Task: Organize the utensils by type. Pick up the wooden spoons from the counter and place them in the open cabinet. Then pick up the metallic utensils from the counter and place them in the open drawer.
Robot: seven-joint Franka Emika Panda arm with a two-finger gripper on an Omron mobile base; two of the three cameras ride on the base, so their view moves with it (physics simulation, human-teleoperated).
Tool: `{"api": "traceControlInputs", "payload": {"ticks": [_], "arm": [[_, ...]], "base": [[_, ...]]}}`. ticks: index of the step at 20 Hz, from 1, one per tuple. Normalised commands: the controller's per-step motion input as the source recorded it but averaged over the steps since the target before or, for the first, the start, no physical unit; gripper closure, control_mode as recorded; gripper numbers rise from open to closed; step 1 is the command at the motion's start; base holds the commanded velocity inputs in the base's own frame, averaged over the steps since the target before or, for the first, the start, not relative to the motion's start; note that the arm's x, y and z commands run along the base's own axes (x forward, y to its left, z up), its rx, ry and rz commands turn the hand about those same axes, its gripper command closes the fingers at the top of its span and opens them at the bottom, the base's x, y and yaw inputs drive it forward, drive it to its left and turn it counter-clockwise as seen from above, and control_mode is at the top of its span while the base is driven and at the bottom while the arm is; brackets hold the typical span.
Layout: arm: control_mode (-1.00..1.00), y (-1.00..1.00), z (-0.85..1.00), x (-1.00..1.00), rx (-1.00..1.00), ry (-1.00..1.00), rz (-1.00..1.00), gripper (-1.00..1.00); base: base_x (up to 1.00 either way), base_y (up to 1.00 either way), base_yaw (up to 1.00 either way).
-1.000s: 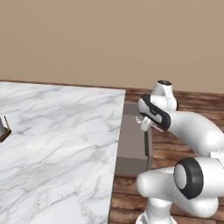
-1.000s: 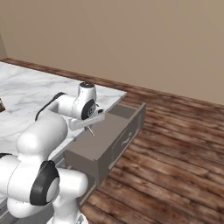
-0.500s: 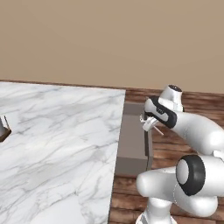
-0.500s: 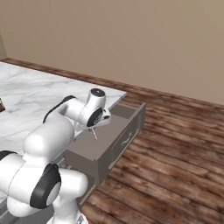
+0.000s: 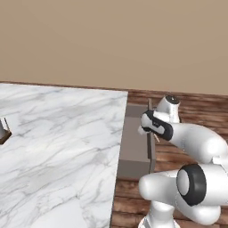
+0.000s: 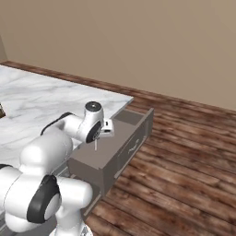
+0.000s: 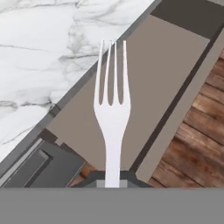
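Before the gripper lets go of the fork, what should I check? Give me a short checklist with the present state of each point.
1. The fork is held: ok, the gripper is shut on its handle.
2. Fork is over the open drawer: ok in hand view.
3. Drawer floor below the fork is free: ok, plain brown.
4. Fork is past the counter edge: ok.
5. Fork is low enough to drop softly: cannot tell.
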Motion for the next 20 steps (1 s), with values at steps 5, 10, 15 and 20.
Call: {"api": "traceControlInputs", "payload": {"ticks": [5,10,15,20], "arm": [[-1.00,0.00,-0.08,0.22,0.00,0.04,-0.14,1.00],[-1.00,-0.03,-0.04,0.21,0.00,0.03,-0.01,1.00],[-1.00,-0.07,-0.08,0.16,0.00,0.05,0.00,1.00],[-1.00,-0.01,-0.19,0.11,0.00,0.06,0.00,1.00]], "base": [[0.00,0.00,0.00],[0.00,0.00,0.00],[0.00,0.00,0.00],[0.00,0.00,0.00]]}}
